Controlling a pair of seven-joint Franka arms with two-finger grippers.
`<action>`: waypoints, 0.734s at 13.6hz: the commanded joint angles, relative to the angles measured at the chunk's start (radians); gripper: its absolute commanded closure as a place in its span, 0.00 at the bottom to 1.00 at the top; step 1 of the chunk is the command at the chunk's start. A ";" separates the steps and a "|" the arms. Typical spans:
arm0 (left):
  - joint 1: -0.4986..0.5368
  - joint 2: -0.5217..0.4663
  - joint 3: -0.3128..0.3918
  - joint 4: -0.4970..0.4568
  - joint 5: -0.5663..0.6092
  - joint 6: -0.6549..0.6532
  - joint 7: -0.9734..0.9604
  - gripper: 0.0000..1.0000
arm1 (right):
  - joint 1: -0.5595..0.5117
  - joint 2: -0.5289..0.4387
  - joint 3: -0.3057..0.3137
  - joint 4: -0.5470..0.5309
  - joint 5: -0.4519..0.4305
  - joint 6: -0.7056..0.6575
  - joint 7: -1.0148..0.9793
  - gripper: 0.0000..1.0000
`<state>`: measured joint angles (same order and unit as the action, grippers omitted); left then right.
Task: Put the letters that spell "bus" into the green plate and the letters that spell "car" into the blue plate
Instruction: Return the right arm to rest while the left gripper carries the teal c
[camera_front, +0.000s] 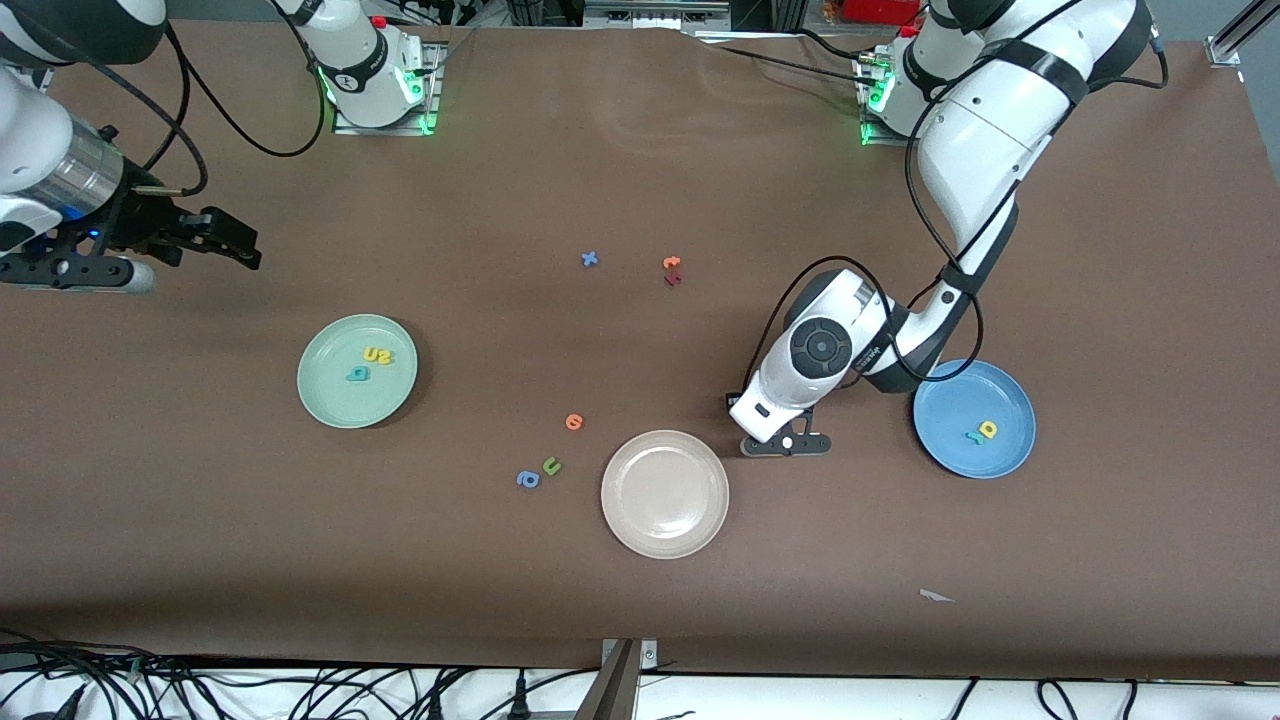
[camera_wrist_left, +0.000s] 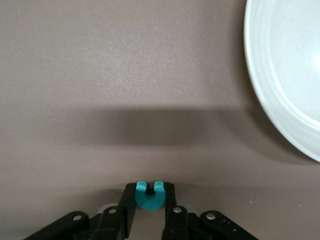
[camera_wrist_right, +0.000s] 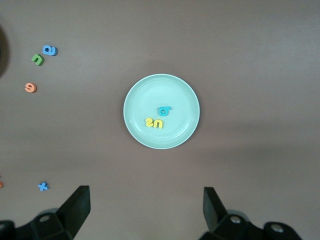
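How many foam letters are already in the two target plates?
5. The green plate holds three: teal b, yellow u, yellow s. The blue plate holds two: yellow a, teal r. The left gripper pinches the teal c.

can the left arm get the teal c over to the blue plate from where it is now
Probably yes. The left pincer is shut on the teal c, low on the table between the cream plate and the blue plate, with only bare table between it and that plate.
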<state>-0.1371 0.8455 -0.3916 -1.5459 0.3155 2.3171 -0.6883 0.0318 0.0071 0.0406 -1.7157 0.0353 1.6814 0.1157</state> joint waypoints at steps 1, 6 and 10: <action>0.019 -0.006 0.019 0.058 0.028 -0.062 0.003 0.84 | -0.029 -0.010 0.024 -0.013 -0.005 0.012 -0.008 0.00; 0.140 -0.019 0.017 0.168 0.028 -0.295 0.264 0.84 | -0.026 -0.006 0.022 -0.009 -0.009 0.009 -0.008 0.00; 0.250 -0.022 0.020 0.201 0.030 -0.407 0.479 0.84 | -0.026 -0.013 0.024 -0.016 -0.011 -0.002 -0.011 0.00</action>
<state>0.0676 0.8307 -0.3636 -1.3521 0.3191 1.9574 -0.3093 0.0241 0.0077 0.0459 -1.7166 0.0353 1.6806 0.1141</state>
